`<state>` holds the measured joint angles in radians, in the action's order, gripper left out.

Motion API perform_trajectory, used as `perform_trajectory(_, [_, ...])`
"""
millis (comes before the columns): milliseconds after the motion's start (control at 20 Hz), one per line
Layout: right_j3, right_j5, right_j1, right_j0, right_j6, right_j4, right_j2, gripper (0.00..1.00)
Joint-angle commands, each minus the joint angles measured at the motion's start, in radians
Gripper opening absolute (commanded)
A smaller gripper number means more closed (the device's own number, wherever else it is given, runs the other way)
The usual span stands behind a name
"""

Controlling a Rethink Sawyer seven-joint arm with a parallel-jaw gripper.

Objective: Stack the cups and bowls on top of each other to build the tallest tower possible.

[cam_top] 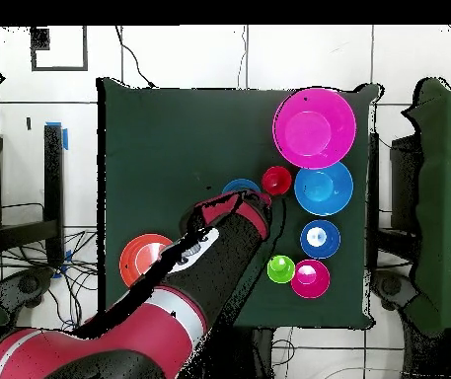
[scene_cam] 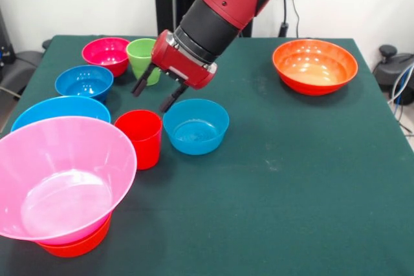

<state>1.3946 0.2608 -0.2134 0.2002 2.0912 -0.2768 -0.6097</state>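
My gripper (scene_cam: pixel 154 95) is open and empty. It hangs above the table between the light green cup (scene_cam: pixel 143 56) behind it and the red cup (scene_cam: pixel 139 137) in front. A small blue bowl (scene_cam: pixel 195 126) stands right of the red cup. The tower is the huge hot-pink bowl (scene_cam: pixel 65 179) resting on a red bowl (scene_cam: pixel 74 244) at the front left. A large light blue bowl (scene_cam: pixel 61 111), a smaller blue bowl (scene_cam: pixel 84 82) and a magenta bowl (scene_cam: pixel 105 53) stand along the left. In the overhead view the arm covers most of the gripper (cam_top: pixel 262 201). No purple bowl shows.
An orange bowl (scene_cam: pixel 315 66) stands alone at the far right of the green table (scene_cam: pixel 291 179); in the overhead view it (cam_top: pixel 145 259) lies beside the arm. Cables and chairs surround the table.
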Motion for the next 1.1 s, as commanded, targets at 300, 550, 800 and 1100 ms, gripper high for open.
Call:
perform_trajectory(300, [0.002,0.058,0.043,0.029,0.016,-0.045,0.099,1.0])
perform_trajectory(550, [0.012,0.072,0.026,0.027,0.0,-0.053,0.095,1.0])
perform_trajectory(800, [0.055,0.103,-0.024,0.031,-0.021,-0.064,0.097,1.0])
perform_trajectory(1100, [0.094,0.145,-0.094,0.021,-0.071,-0.089,0.105,1.0])
